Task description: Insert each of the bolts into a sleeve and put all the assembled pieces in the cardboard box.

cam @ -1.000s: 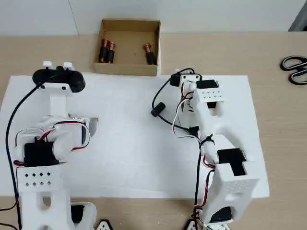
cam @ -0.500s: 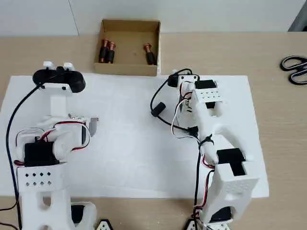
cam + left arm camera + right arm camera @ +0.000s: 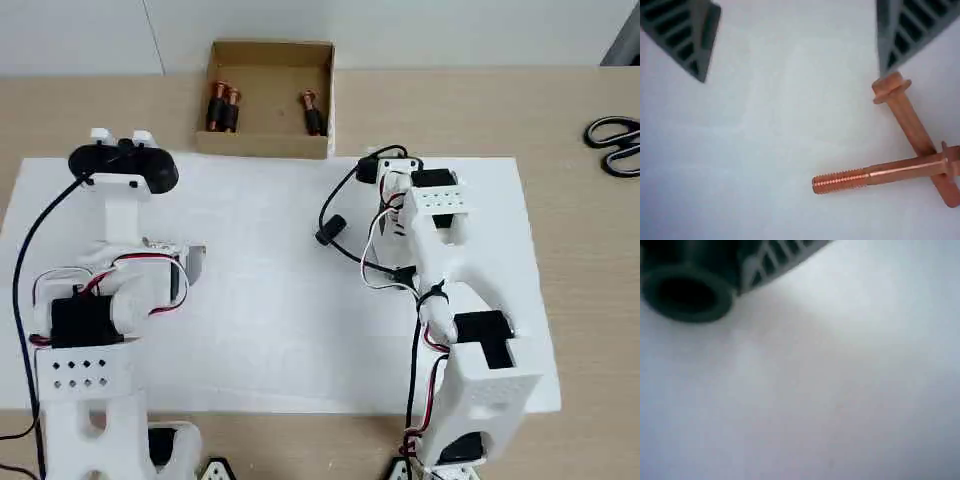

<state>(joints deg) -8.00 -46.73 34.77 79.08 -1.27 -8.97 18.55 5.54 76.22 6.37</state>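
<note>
While left gripper (image 3: 794,75) gapes over two bolts (image 3: 880,175) | right gripper (image 3: 382,165) — apparently — pinches sleeve (image 3: 687,292)

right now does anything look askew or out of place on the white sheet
Yes: one copper-coloured flanged bolt lies across a second copper bolt on the white paper sheet, beside the open left claw. Crossed and touching, they could be awkward to pick up singly. Nothing looks spilled or damaged.

table (image 3: 480,110): light wood, bare along the far and right sides;
sheet (image 3: 270,300): white paper, lying flat across the table's middle;
scissors (image 3: 615,143): dark-handled, on bare wood right of the sheet, apart from it
</note>
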